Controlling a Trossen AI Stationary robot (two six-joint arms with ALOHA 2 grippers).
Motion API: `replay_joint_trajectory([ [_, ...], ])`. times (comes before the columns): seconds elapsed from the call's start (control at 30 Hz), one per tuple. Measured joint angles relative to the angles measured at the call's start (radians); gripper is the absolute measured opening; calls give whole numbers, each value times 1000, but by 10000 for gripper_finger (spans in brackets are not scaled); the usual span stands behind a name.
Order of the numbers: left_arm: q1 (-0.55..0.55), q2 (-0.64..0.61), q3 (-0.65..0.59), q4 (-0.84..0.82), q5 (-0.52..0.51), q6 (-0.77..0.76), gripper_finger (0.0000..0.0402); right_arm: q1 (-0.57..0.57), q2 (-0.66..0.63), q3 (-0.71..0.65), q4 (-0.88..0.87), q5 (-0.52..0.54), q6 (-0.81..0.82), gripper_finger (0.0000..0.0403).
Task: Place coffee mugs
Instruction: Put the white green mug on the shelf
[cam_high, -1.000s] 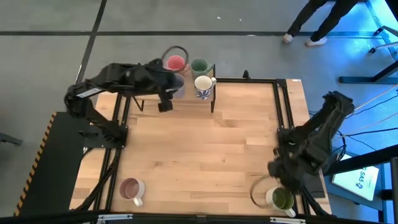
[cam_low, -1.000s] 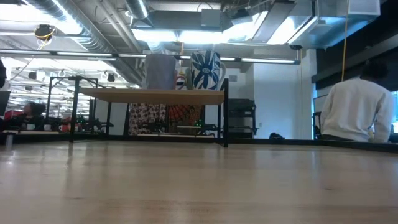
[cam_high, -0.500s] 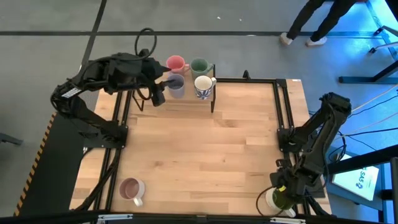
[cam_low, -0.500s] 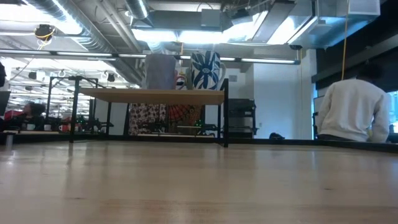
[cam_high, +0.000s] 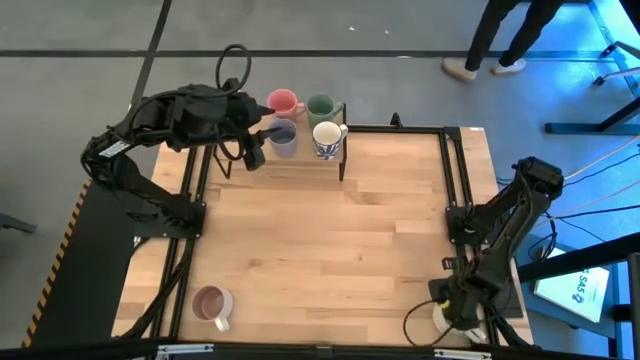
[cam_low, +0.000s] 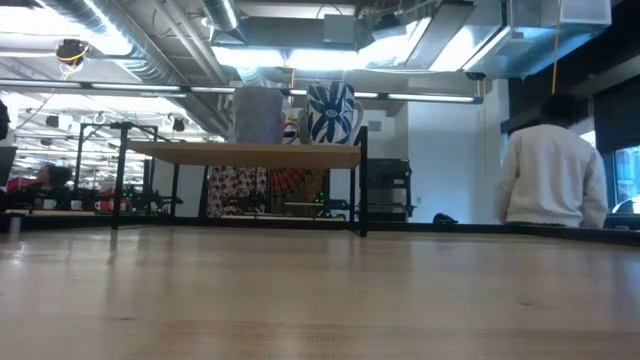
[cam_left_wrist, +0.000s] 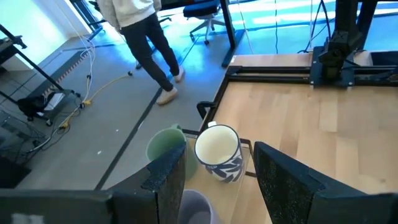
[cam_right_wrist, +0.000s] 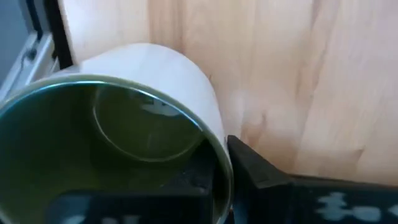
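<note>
On a small raised shelf (cam_high: 300, 160) at the table's far edge stand a pink mug (cam_high: 283, 101), a dark green mug (cam_high: 320, 105), a white mug with blue pattern (cam_high: 327, 138) and a lavender mug (cam_high: 284, 138). My left gripper (cam_high: 262, 138) hovers open at the lavender mug (cam_left_wrist: 196, 210), whose rim shows between its fingers. A beige-pink mug (cam_high: 210, 303) stands near the table's near left corner. At the near right corner my right gripper (cam_high: 452, 312) is shut on the cream mug with the olive-green inside (cam_right_wrist: 143, 124). My left gripper has its fingers apart at the lavender mug; whether a finger touches its rim I cannot tell. My right gripper pinches the cream mug's wall at the rim (cam_right_wrist: 219, 163), one finger inside the mug and one finger (cam_right_wrist: 261, 171) outside. The fingers come from above, pointing down.
Black rails (cam_high: 455, 180) frame the tabletop on its left, right and far sides. The middle of the wooden table (cam_high: 330, 240) is bare. A person in a white top (cam_low: 555, 180) stands beyond the table, and the same person's legs (cam_high: 500, 40) show on the floor behind it.
My left gripper has risen a little at the shelf, leaving the lavender mug standing there. My right gripper has moved toward the near edge and come down over the cream mug, now mostly hidden beneath it.
</note>
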Motion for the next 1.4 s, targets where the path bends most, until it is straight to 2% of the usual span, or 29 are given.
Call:
replay_joint_trajectory([
  [0.1,0,0,0,-7,0,0,181,-58,1,8,-14,10,8,9],
  [0.23,0,0,0,-10,0,1,181,-186,1,43,-53,90,-98,5],
  [0.43,0,0,0,-11,5,8,181,-491,3,85,-106,156,-304,3],
  [0.57,0,0,0,-14,7,15,181,-685,44,143,-38,246,-530,2],
  [0.73,0,0,0,-16,7,17,181,-878,209,305,-11,221,-869,1],
  [0.93,0,0,0,-41,7,42,181,-986,441,650,-52,238,-1148,1],
  [1.17,0,0,0,-79,3,43,181,-1034,702,1024,-115,223,-1346,0],
  [1.27,0,0,0,-84,-3,43,181,-1029,789,1138,-184,219,-1389,0],
  [1.4,0,0,0,-86,-3,43,181,-1023,847,1191,-190,216,-1404,0],
])
